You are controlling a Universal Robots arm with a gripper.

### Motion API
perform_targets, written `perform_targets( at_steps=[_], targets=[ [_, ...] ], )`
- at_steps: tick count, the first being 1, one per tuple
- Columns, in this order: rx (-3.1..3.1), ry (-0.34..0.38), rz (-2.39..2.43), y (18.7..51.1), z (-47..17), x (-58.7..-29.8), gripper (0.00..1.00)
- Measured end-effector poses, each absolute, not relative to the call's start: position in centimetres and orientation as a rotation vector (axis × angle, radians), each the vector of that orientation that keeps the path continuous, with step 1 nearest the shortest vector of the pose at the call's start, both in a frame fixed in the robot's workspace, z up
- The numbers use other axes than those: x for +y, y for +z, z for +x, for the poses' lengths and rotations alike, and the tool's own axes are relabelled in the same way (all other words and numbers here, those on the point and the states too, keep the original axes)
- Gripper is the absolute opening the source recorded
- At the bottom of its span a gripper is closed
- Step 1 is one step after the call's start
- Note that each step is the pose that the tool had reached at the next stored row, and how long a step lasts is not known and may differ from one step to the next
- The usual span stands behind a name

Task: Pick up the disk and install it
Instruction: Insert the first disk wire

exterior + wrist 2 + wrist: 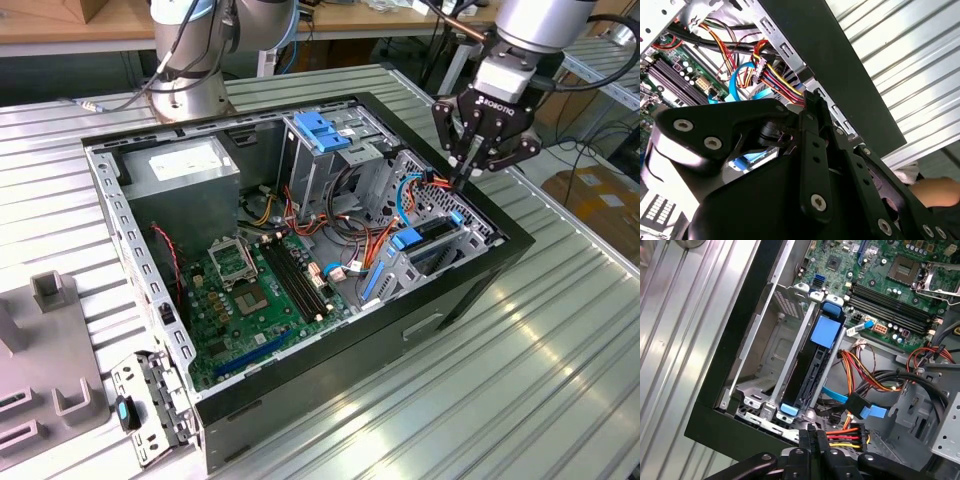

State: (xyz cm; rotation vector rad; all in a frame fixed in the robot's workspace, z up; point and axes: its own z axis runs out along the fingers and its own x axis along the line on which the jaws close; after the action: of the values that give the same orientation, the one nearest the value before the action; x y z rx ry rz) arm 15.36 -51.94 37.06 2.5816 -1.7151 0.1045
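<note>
First wrist view: disk (815, 360) partly hidden.

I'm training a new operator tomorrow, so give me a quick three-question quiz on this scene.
1. True or false: the disk lies on the table outside the case.
2. The claw is nearest: A) the motherboard, B) the drive bay, C) the power supply.
3. Fill in: the disk's carrier is ____ in colour.
Key: 1 false; 2 B; 3 blue.
</note>
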Motion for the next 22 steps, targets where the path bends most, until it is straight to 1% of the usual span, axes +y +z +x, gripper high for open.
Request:
perform_targets(
  at_steps=[13,22],
  targets=[
    [-1.751,0.110,2.559,36.8,13.8,-52.0,0.17],
    [-1.985,0.105,2.373,36.3,13.8,-52.0,0.17]
  ],
)
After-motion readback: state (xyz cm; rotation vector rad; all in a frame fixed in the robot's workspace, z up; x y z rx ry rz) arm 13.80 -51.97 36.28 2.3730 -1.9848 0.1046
